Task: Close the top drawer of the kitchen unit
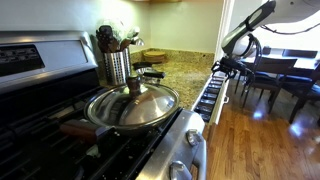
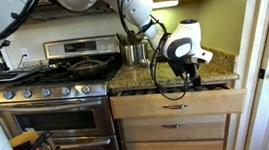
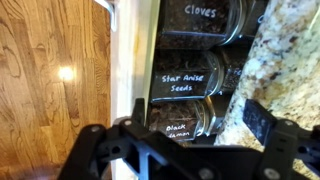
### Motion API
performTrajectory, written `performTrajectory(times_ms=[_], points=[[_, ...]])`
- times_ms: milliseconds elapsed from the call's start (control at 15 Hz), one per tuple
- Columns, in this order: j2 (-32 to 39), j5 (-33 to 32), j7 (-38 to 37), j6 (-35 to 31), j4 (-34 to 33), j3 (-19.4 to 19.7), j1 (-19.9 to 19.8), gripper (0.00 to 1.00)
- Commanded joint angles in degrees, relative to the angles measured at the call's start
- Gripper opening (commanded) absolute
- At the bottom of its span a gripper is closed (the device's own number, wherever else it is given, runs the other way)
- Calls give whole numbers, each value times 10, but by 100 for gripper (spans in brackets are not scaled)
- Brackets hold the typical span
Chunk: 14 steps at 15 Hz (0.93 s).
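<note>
Currently the wide, shallow light-wood top drawer (image 1: 210,97) is standing pulled out from the kitchen unit (image 2: 181,135), a light-wood cabinet w/ a speckled tan-brown granite top (image 1: 185,70). It is showing tidy rows of small silver-lidded spice jars (image 3: 190,82). In the wrist view their labels are reading "Cloves", "Star Anise Seeds" & "Black Cardamom". The black Robotiq gripper (image 3: 180,150) is hanging directly over the open drawer, close to the granite edge. Its fingers are spreading wide apart and pinching nothing. In the wrist view one finger (image 3: 90,150) is sitting toward the drawer's pale front board (image 3: 130,60) and the other (image 3: 268,125) toward the granite, w/ the jars lying between them. Whether the gripper is touching the drawer, can't tell. In an exterior view the gripper (image 2: 188,79) is hovering just above the drawer front, approx. mid-width. The stainless steel stove (image 2: 56,93) is standing beside the unit, carrying a lidded steel pan (image 1: 132,105). The glossy wood floor (image 3: 50,80) is showing beyond the drawer front.
</note>
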State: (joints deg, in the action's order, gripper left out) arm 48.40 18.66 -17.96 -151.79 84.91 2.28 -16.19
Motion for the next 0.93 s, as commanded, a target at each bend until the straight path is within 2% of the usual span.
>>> performTrajectory(times_ms=[0, 200, 600, 867], points=[[1, 8, 5, 3, -3, 6, 4, 100], [-20, 6, 7, -5, 22, 10, 6, 100], [-100, 12, 24, -27, 118, 10, 1, 100], [-113, 15, 17, -16, 160, 19, -1, 100]])
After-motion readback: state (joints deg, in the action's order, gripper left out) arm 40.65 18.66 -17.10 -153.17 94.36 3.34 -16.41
